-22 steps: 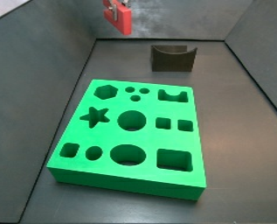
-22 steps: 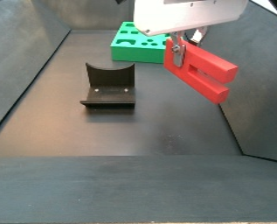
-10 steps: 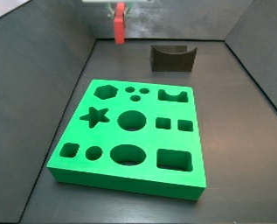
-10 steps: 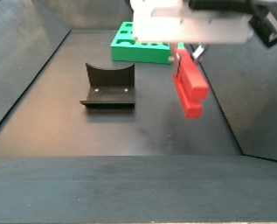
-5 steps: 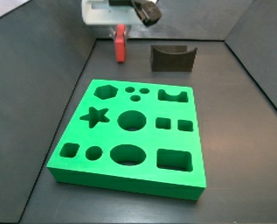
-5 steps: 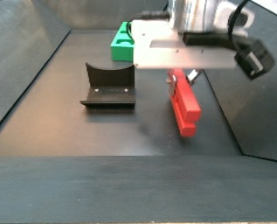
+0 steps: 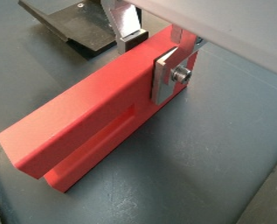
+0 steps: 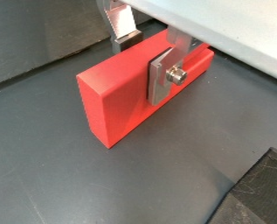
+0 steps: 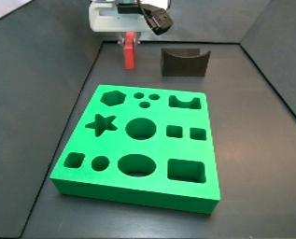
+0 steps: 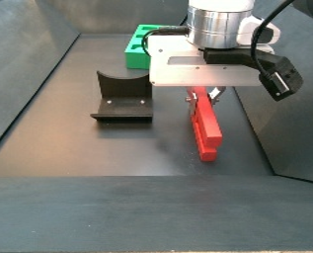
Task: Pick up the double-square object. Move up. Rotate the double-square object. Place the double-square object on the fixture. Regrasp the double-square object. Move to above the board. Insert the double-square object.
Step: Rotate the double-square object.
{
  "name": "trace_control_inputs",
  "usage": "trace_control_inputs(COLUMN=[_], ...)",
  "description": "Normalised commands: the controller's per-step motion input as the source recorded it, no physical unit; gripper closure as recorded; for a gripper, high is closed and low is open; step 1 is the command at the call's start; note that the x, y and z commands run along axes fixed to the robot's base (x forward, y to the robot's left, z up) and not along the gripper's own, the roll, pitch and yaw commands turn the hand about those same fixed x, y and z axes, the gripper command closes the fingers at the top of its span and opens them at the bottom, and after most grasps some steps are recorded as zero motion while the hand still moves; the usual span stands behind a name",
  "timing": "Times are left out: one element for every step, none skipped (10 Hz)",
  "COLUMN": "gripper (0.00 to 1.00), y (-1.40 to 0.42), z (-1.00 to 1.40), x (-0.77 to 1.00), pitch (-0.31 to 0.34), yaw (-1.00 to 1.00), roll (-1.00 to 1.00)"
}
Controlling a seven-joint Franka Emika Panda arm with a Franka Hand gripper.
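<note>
The hand is gripping the double-square object, its fingers closed on one end of the piece, which is stretching out level, edge-down, from beneath it. Pickup, lift and rotation appear done. The fixture is standing empty beside the hand; the board is lying well apart. Placement, regrasp and insertion are outstanding.

A dark grey floor is lying flat and smooth in both side views. Grey walls are standing up along its sides, leaning outward a little. Soft light is shining on the floor, making a pale, dull glow on it.
</note>
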Motion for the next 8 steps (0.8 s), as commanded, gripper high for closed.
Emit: trace_control_inputs(gripper=[1.00,1.00,1.00,1.00,1.00,1.00,0.00,0.00], y=[0.00,0.00,0.00,0.00,0.00,0.00,0.00,0.00], z=[-0.47,-0.47,-0.47,-0.47,-0.47,-0.47,0.00,1.00], x=[0.02,0.02,0.02,0.02,0.02,0.02,0.00,0.00], pitch=[-0.015,-0.015,-0.015,-0.015,-0.015,-0.015,0.000,0.000], yaw=[0.01,0.01,0.01,0.01,0.01,0.01,0.00,0.00], roll=[-0.06,-0.06,-0.06,-0.06,-0.06,-0.06,0.00,0.00])
